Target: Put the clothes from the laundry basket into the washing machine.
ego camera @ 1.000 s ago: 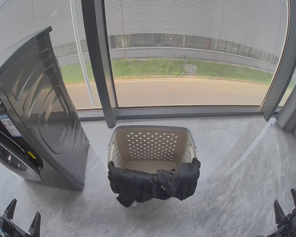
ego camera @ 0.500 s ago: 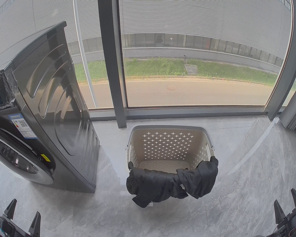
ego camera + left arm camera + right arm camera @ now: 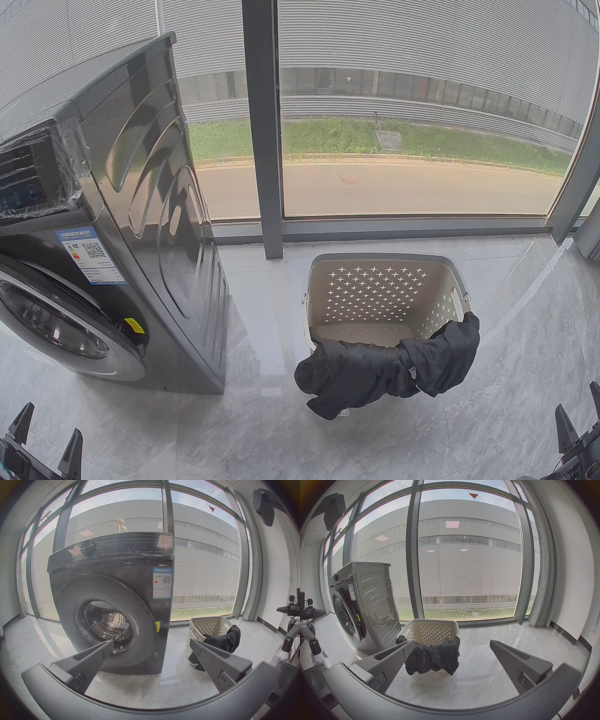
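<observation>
Dark garment hangs over the near rim of a cream laundry basket, right of centre; washing machine at left. Likely soft, light, floppy: pinch the bunched middle. Left gripper and right gripper, bottom corners, jaws wide apart, holding nothing.

Bright daylight through the tall window, soft shadows, strong fisheye curvature in wrist views
</observation>
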